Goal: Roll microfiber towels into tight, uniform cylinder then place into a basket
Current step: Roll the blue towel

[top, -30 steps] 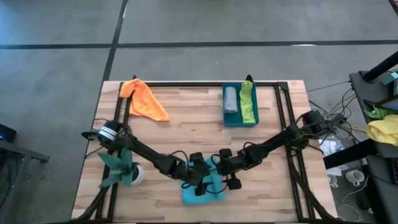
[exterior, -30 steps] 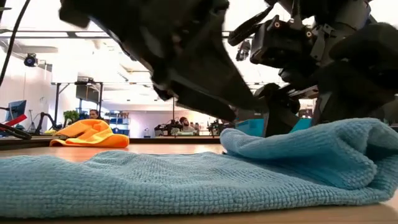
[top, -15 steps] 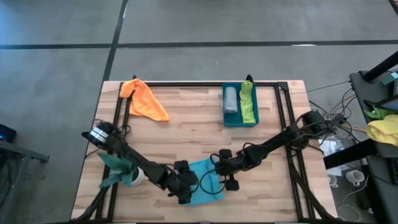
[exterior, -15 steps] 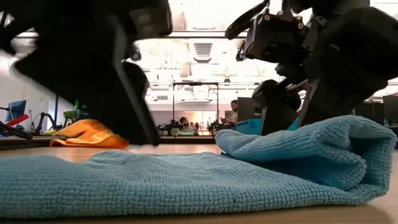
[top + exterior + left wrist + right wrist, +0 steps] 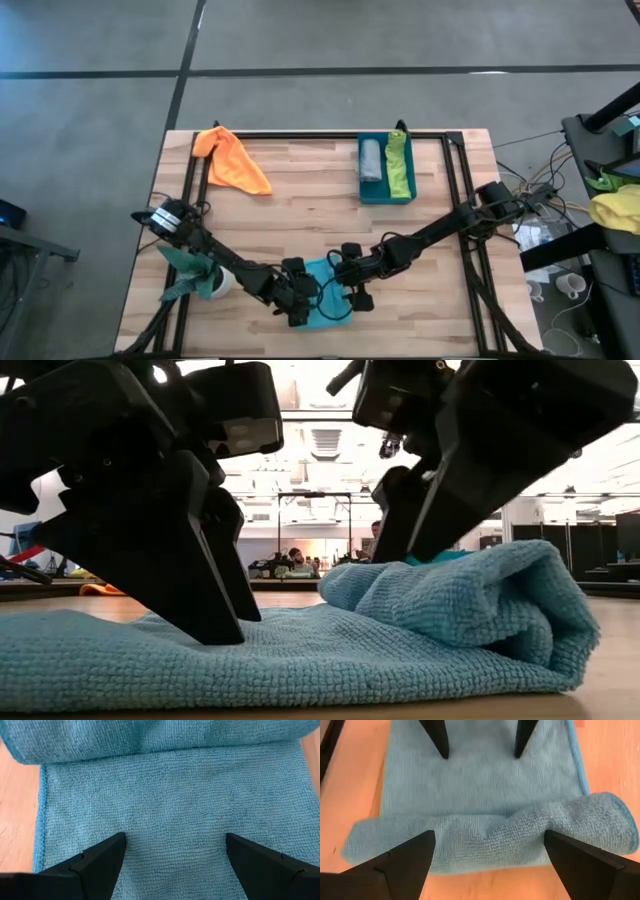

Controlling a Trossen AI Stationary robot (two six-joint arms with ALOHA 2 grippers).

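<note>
Look at the lower middle of the high view: your left gripper has come down from where it was a second ago and now plants its open fingers on the flat half of the turquoise towel. The low view shows those fingertips pressing the cloth to the bench.

Just to its right, your right gripper has slid in closer, also open, straddling the rolled edge, which has crept further over the flat part. So the roll is under way, perhaps a third done by my reading, with the left pinning and the right turning.

In the upper left of that view the orange towel still waits unrolled. Right of centre at the top, the basket already holds a grey roll and a green roll.
</note>
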